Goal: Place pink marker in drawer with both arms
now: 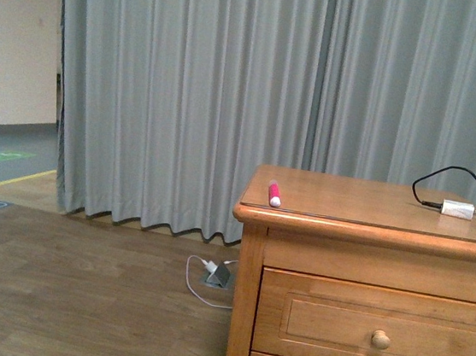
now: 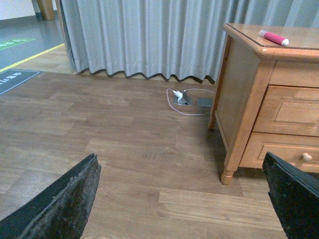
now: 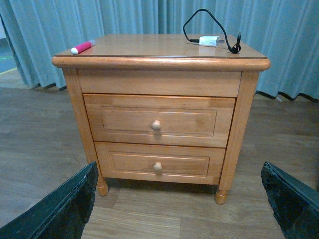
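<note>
Likely light, rigid and roll-prone, the marker (image 1: pixel 274 194) lies atop the cabinet (image 1: pixel 244 316), front-left corner, best pinched mid-barrel; left tool (image 2: pixel 179 164) and right tool (image 3: pixel 179 167) both gape empty, drawer (image 1: pixel 324 325) shut.

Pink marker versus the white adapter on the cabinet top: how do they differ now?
Colour: the pink marker is pink-red with a white end; the white adapter is plain white. Shape: the marker is a slim stick, the adapter a small block. The marker lies free; the adapter has a black cable attached. The marker sits near the left front edge of the cabinet top, the adapter further right. Both lie flat on it.
</note>
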